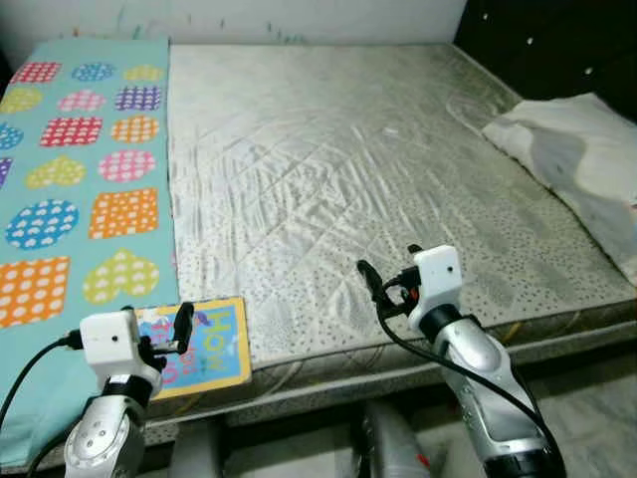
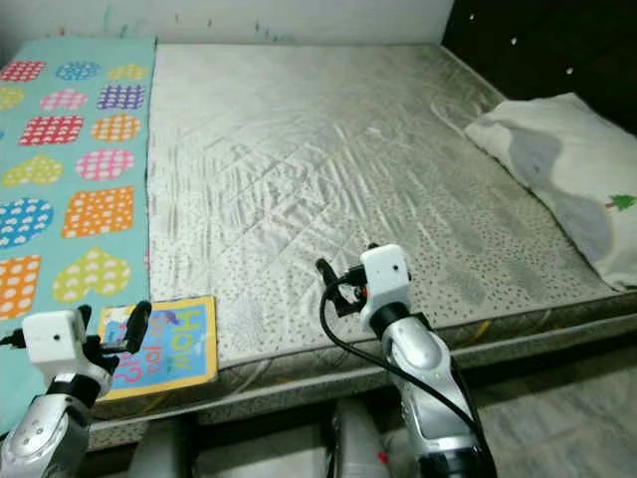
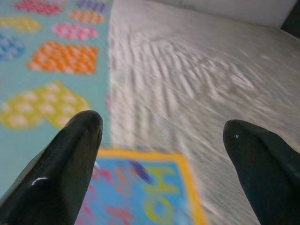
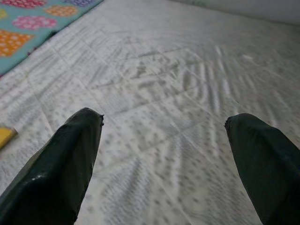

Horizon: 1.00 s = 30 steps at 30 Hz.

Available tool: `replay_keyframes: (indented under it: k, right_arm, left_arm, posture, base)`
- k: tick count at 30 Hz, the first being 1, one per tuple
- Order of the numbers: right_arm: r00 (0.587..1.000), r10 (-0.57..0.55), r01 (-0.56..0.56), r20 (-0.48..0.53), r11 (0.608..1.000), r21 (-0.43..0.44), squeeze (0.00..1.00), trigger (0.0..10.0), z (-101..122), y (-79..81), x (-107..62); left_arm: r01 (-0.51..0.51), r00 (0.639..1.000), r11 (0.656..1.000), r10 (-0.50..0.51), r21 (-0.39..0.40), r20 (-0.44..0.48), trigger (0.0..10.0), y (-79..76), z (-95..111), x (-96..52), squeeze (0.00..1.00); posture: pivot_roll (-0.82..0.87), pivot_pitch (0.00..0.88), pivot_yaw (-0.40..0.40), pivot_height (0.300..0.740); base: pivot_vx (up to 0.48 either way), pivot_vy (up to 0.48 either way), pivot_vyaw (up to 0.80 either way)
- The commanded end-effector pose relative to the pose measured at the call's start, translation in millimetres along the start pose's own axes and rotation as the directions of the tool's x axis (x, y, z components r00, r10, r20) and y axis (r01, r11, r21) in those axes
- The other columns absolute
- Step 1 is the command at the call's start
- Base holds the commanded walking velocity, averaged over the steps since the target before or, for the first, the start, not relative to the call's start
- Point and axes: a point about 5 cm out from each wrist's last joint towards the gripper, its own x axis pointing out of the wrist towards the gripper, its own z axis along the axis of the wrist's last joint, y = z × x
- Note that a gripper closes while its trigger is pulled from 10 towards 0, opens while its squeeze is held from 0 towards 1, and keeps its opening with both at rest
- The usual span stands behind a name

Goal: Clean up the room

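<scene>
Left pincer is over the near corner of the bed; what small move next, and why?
Probably ease the left pincer down and forward onto the book. Its fingers stand open well above the book's yellow-bordered cover, which lies flat at the bed's near edge beside the teal mat. The right pincer hovers open over bare mattress.

Only readable txt: "HOW" in big coloured letters on the cover of the book (image 1: 202, 346), yellow-bordered, blue cover, lying at the near edge of the bed. Letters run sideways in the head views. More lettering lower on the cover, pink/red, too partial + covered by the left gripper (image 1: 169, 334) to read. Left wrist view: same cover, blurred, an "H" and "O" can just be made out. No other labels, brands, nos. or signs legible.
</scene>
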Motion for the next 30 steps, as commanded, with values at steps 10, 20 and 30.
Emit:
replay_keyframes:
  k: [10, 20, 30]
  right_arm:
    - [1.0, -0.011, 0.011, 0.013, 1.0, -0.006, 0.0, 10.0, 2.2, -3.5, -1.4]
    - [1.0, 0.006, -0.005, 0.021, 1.0, -0.027, 0.0, 10.0, 2.9, -1.2, -2.0]
    - [1.0, 0.002, -0.001, 0.017, 1.0, -0.026, 0.0, 10.0, 1.9, -1.7, -2.1]
  left_arm:
    - [0.01, 1.0, 1.0, -0.01, -0.006, -0.017, 10.0, -0.4, -2.3, -1.3, 0.0]
    - [0.008, 1.0, 1.0, -0.008, -0.009, -0.02, 10.0, -0.7, -2.7, -1.7, 0.0]
    - [0.007, 1.0, 1.0, -0.007, -0.008, -0.024, 10.0, -0.5, -2.9, -1.6, 0.0]
  posture:
    - [-0.09, 0.073, -0.07, 0.572]
    - [-0.09, 0.073, -0.07, 0.572]
    - [-0.09, 0.076, -0.068, 0.572]
  base:
    - [0.0, 0.328, 0.0]
    - [0.0, 0.48, 0.48]
    - [0.0, 0.474, 0.12]
